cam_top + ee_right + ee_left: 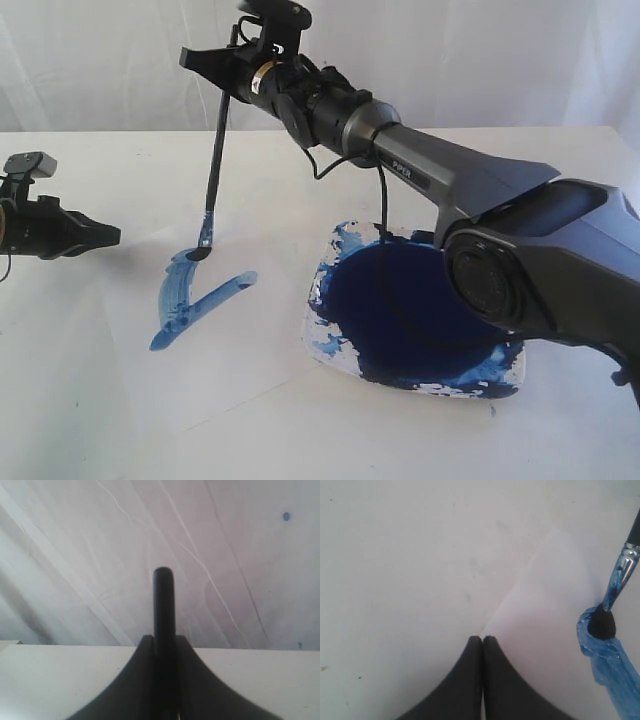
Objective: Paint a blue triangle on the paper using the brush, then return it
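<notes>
Brush (216, 155) first: it hangs almost upright, leaning a little, with its dark, paint-loaded tip down on the paper (550, 595). The right gripper (196, 58) reaches in high from the right side, and its jaws are clamped on the upper part of the black handle. In the right wrist view the end of the handle sticks out past the jaws. Below the grip I can see the silvery ferrule, stained blue.

The bristles meet the sheet at the far end of a curved, streaky stroke. That stroke belongs to the blue triangle (178, 290), which from where I stand has only two sides painted. The curved side runs toward me, and a straighter side leaves its near end and angles off to the right. The gap between the two far ends is bare white paper.

The left gripper (100, 235) sits low over the desk (100, 420), off to the left and well apart from the brush. Its jaws are pressed together with nothing between them. In the left wrist view their tips lie right at a corner of the paper; whether they touch it I cannot tell.

To the right of the strokes is the paint dish (318, 345), smeared at the rim and filled with a dark navy pool (400, 310).
</notes>
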Tool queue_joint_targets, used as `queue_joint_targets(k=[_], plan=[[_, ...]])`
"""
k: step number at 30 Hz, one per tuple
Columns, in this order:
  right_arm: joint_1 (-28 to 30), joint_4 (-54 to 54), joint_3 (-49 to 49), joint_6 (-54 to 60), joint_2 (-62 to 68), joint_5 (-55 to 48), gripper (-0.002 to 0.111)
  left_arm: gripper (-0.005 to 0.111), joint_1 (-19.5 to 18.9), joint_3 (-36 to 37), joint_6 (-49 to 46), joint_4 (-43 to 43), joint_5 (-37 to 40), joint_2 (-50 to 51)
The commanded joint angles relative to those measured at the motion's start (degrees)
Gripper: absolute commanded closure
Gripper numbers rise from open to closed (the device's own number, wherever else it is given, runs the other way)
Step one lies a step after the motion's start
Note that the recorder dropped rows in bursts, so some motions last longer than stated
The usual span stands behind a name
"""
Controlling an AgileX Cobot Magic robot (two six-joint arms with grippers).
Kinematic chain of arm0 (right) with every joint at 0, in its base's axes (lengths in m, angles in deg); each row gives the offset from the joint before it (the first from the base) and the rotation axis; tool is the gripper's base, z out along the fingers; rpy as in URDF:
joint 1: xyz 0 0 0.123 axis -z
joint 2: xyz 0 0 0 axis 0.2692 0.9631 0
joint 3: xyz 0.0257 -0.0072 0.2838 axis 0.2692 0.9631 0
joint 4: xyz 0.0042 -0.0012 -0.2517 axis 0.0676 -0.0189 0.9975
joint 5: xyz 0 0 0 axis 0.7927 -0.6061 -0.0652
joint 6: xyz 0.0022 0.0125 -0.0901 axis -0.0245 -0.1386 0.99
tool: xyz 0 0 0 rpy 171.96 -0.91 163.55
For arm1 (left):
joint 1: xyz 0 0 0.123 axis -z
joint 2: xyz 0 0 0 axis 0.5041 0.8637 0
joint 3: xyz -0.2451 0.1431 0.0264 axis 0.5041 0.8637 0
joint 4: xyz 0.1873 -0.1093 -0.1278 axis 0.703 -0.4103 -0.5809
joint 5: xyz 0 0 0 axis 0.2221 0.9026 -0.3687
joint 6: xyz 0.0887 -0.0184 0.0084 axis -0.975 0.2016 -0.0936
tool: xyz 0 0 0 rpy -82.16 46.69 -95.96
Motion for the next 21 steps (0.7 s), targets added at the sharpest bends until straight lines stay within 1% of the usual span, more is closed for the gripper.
queue_joint_targets(k=[1, 21], plan=[[-0.24, 2.44, 0.27, 2.17, -0.22, -1.59, 0.108, 0.107, -0.21, 0.33, -0.18, -0.39, 0.07, -0.14], [-0.24, 2.21, 0.27, 3.7, -2.28, -4.69, 0.108, 0.107, -0.21, 0.33, -0.18, -0.39, 0.07, -0.14]])
